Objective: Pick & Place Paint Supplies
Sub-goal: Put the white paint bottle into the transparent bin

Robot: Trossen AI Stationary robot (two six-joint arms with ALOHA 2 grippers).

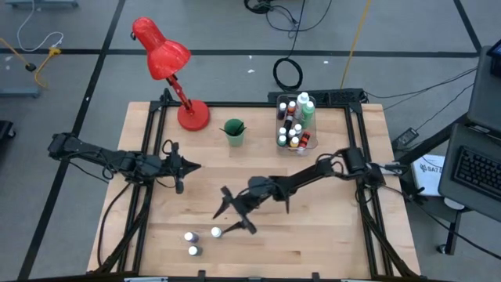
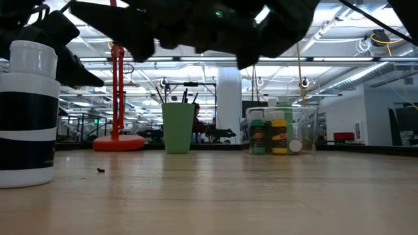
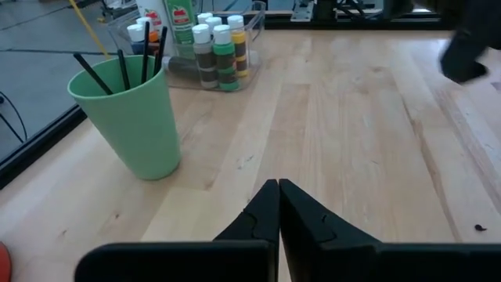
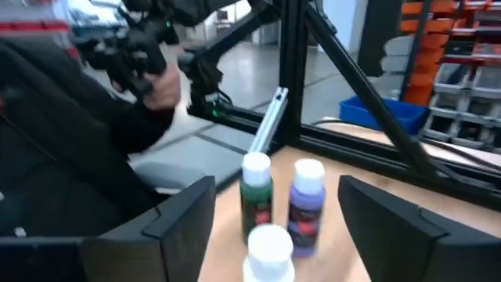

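Observation:
Three tiny white-capped paint bottles (image 1: 198,239) stand upright on the table near its near edge. In the right wrist view they are a green one (image 4: 256,193), a purple one (image 4: 306,200) and a nearer one (image 4: 269,249) of which only the white cap shows. My right gripper (image 1: 235,211) is open just to their right, and its spread fingers (image 4: 182,219) frame them without touching. My left gripper (image 3: 278,205) is shut and hovers over the table's left half (image 1: 185,166). Thin dark brushes (image 3: 121,69) stand in the green cup (image 1: 233,131). More bottles (image 1: 293,125) fill the clear bin.
A red desk lamp (image 1: 176,78) stands at the far left corner. The green cup (image 3: 133,121) and the clear bin (image 3: 205,45) stand along the far edge. In the low view one small bottle (image 2: 26,114) looms close at the left. Bare wood lies between the two arms.

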